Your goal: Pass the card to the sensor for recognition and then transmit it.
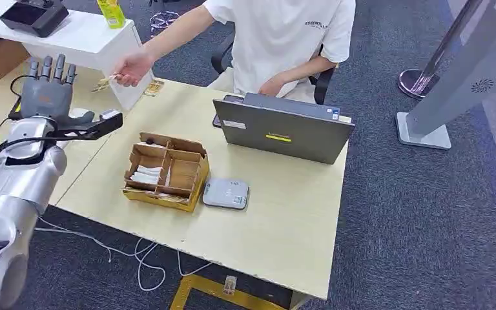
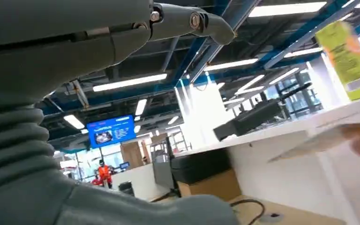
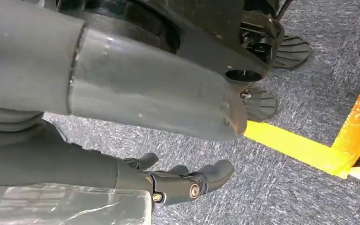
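Note:
My left hand is raised over the left part of the table, fingers pointing up and apart, thumb out to the side, holding nothing. A person's hand just to its right holds a pale card by one end, a short gap from my fingers. In the left wrist view the card is a blurred strip beyond my thumb. The grey flat sensor lies on the table beside a cardboard divider box with white cards in it. My right hand hangs over the carpet, fingers loosely extended, empty.
A grey laptop stands at the table's far side in front of the seated person. A white counter at the left carries a black device and a yellow-green carton. Cables hang under the table's front edge.

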Available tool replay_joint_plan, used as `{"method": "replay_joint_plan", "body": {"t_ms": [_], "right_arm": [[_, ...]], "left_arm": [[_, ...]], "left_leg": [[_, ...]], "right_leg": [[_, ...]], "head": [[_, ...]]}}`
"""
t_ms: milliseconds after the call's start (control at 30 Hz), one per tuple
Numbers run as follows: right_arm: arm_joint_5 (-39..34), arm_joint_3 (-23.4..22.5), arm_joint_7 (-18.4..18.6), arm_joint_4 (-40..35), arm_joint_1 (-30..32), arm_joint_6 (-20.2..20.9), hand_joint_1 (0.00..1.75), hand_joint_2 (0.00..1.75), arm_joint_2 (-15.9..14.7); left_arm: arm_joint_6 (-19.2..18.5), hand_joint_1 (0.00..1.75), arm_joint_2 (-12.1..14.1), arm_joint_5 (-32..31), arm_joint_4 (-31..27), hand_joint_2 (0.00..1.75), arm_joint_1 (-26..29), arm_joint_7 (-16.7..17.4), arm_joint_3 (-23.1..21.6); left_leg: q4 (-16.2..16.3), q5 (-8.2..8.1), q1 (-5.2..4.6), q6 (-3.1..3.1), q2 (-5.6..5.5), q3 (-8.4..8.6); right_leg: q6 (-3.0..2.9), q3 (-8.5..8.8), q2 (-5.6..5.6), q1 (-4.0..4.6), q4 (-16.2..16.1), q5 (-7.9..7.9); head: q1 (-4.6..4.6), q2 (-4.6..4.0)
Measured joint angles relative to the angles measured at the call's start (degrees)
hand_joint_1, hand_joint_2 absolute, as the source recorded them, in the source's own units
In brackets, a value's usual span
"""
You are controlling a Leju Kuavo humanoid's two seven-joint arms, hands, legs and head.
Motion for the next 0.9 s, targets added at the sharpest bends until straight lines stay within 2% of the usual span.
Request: {"method": "replay_joint_plan", "body": {"t_ms": [267,567,900], "right_arm": [[-0.28,0.0,-0.53,0.0,0.17,0.0,0.0,0.0,-0.15],[-1.0,0.0,-0.55,0.02,0.53,-0.02,0.0,0.0,-0.48],[-0.96,0.0,-0.55,0.04,0.59,0.0,0.0,0.0,-0.63]], "left_arm": [[0.92,0.0,-2.54,-0.7,0.7,1.75,-0.13,0.07,-0.13],[2.56,0.0,-3.39,-0.64,1.01,1.75,-0.11,-0.66,-0.13],[2.56,0.0,-4.55,-1.12,1.16,1.75,-0.08,-1.16,-0.13]], "left_leg": [[0.0,0.0,0.0,0.0,0.02,0.0],[-0.03,0.0,0.0,0.0,0.02,0.0],[-0.02,0.0,-0.01,0.0,0.02,0.0]], "right_leg": [[0.0,-0.01,0.03,0.0,0.0,0.01],[0.0,-0.02,0.02,0.0,0.01,0.01],[0.0,-0.01,0.02,0.0,0.01,0.01]], "head": [[0.0,0.0],[0.02,0.0],[0.02,0.0]]}}
